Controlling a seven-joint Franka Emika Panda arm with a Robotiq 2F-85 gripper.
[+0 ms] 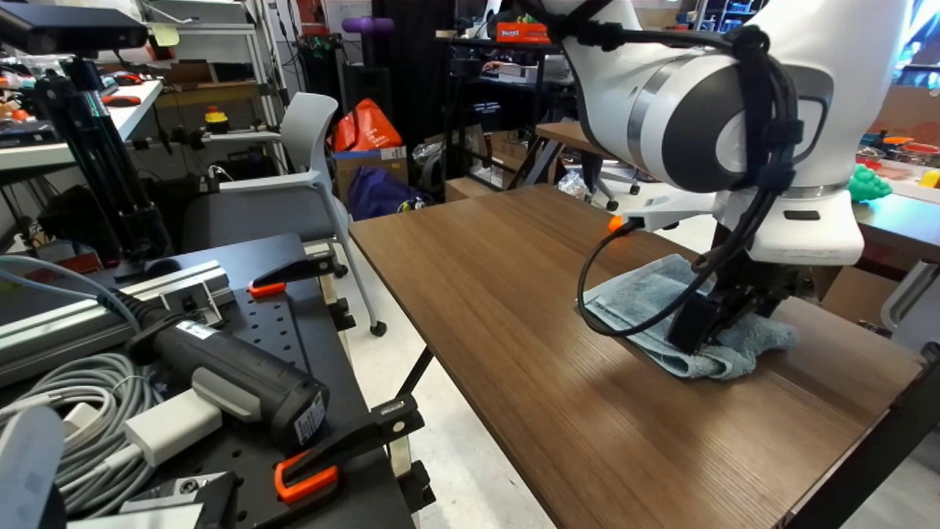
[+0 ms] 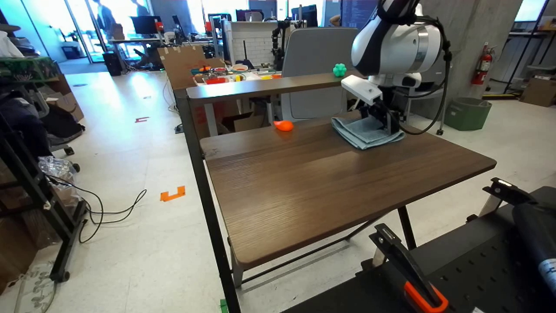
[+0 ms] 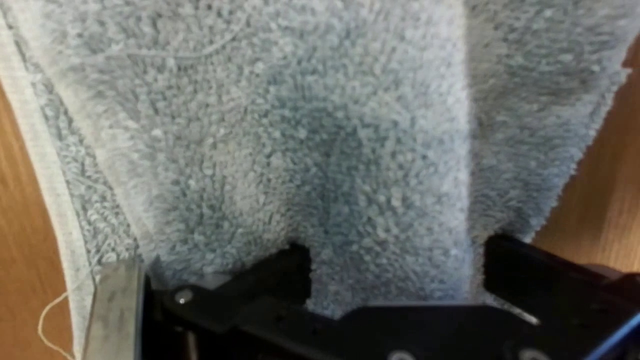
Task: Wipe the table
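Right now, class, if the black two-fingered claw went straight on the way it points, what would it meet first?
The folded blue-grey terry towel: the claw points down at it and seems to touch it, though depth is unclear. Beneath lies the dark brown wood-grain table.

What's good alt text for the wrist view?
Gray-blue terry cloth fills most of the frame, lying on a brown wood-grain table visible at both sides. A black two-fingered gripper shows along the bottom, jaws apart, with cloth visible between them. A thin pale thread curls at lower left.
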